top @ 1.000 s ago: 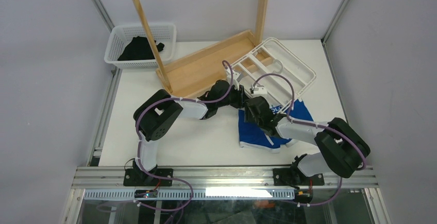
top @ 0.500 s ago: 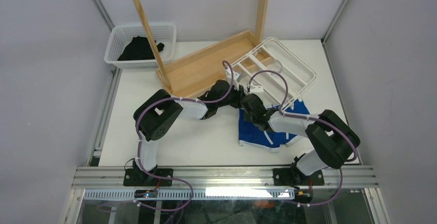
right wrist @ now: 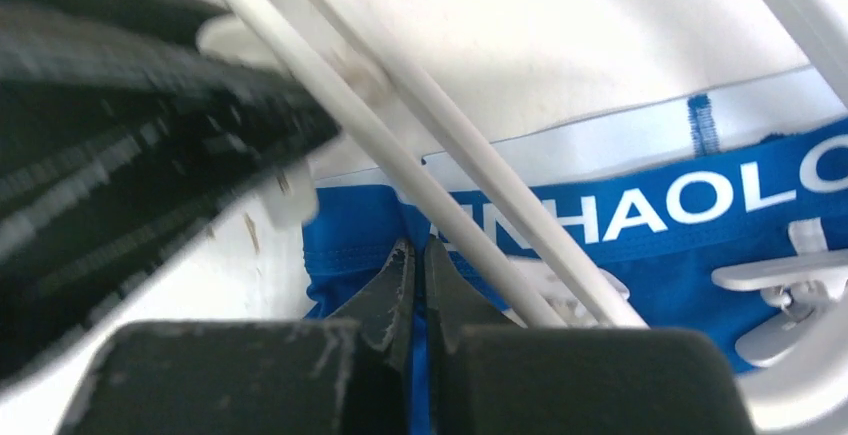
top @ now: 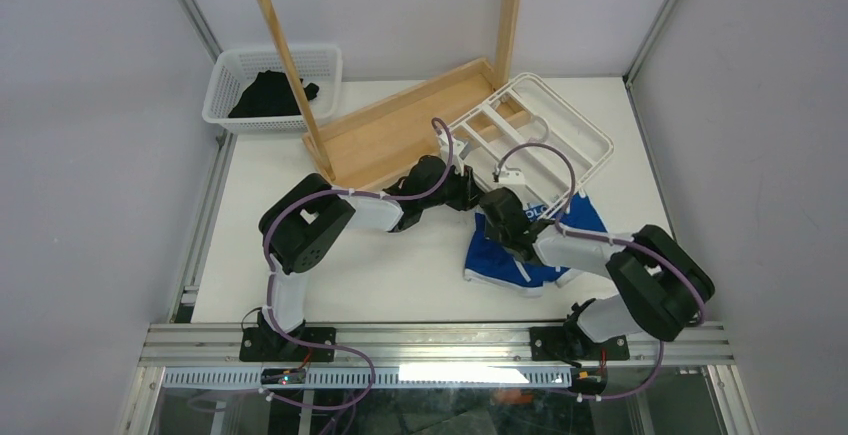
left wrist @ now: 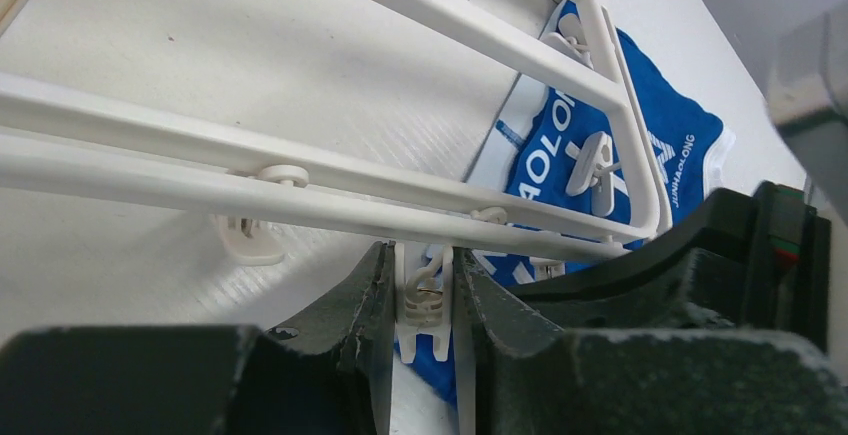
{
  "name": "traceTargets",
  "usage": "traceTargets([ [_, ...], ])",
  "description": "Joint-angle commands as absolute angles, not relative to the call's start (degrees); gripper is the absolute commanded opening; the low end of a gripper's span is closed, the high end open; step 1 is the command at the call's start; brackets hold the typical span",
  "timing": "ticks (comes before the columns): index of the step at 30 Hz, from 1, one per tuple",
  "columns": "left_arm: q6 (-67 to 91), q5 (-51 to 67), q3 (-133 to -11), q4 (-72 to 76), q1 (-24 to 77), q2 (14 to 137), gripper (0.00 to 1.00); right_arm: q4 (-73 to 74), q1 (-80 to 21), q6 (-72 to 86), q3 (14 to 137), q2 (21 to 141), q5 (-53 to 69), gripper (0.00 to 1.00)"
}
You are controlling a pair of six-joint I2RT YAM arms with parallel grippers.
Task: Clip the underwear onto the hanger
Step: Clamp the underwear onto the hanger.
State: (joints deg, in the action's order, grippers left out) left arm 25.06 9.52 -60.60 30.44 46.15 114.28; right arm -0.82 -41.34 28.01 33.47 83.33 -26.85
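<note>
walls [top: 90, 155] grey – table [top: 400, 275] white | wooden rack [top: 400, 135] rear | basket [top: 225, 95] – far-left corner

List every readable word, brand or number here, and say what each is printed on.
"NHAOLO": big white letters on the waistband of the underwear, both ends cut off.
"JUNHAOLONG": small white print on its blue fabric, left wrist view.
Top view: waistband lettering partly hidden, too small to read.

"JUNHAOLONG" in white on underwear [left wrist: 660, 115]

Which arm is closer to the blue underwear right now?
Right. The right arm has its jaws shut on the underwear at the waistband edge; the left arm grips a clip of the hanger just beside it.
</note>
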Motion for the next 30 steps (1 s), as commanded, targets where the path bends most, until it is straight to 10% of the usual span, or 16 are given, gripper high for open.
traceTargets([
  [1,27.59,7.03,-62.75,37.64,45.01,110.17,0.00,-8.61,-40.92,27.45,25.39,74.67,-23.48,0.00],
  [30,41.56,7.56,-64.48,34.62,45.06,108.02,0.00,-47.70,-40.87,18.42,2.87,56.12,-19.32,0.00],
])
